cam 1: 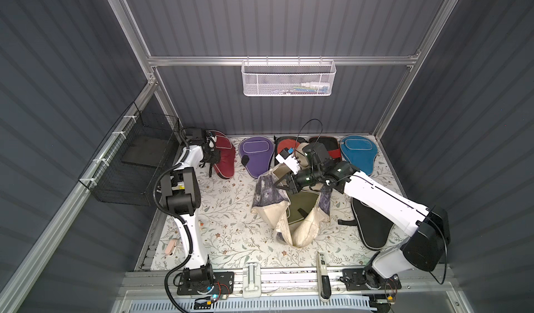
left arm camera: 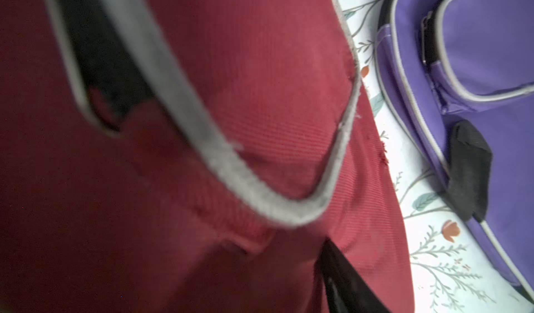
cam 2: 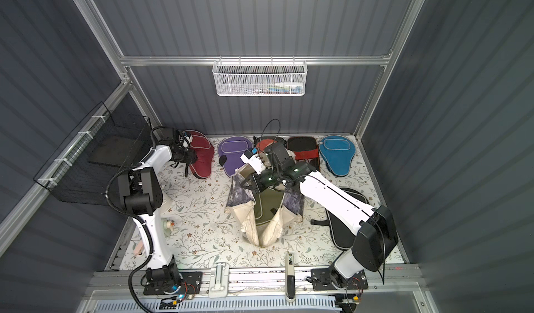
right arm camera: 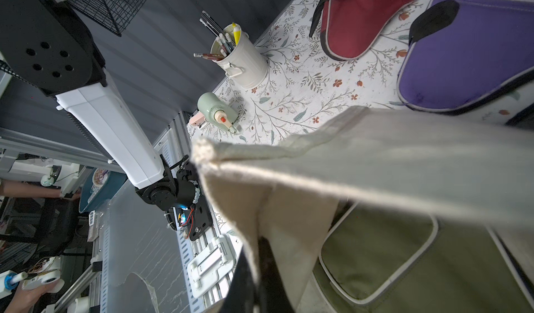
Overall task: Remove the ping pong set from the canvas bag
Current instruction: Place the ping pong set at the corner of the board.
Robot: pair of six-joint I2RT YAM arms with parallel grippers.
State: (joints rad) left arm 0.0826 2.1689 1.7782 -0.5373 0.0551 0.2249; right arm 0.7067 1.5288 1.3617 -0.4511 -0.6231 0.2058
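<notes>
The cream canvas bag (cam 1: 300, 233) lies mid-table with its mouth open. An olive cover (cam 1: 303, 207) shows inside it, also in the right wrist view (right arm camera: 404, 253). My right gripper (cam 1: 284, 183) is shut on the bag's cream rim (right arm camera: 289, 181) and holds it up. Along the back lie maroon (cam 1: 226, 160), purple (cam 1: 255, 155) and blue (cam 1: 358, 152) covers and a red-and-black case (cam 1: 329, 147). A black cover (cam 1: 372, 225) lies at the right. My left gripper (cam 1: 213, 157) is open over the maroon cover (left arm camera: 260, 95). One finger (left arm camera: 344, 279) shows off to the side; fabric hides the other.
A black wire basket (cam 1: 133, 164) hangs on the left wall and a white mesh basket (cam 1: 289, 77) on the back wall. A pen pot (right arm camera: 242, 60) and a green sharpener (right arm camera: 216, 112) stand by the left arm. Two staplers (cam 1: 322, 271) sit on the front rail.
</notes>
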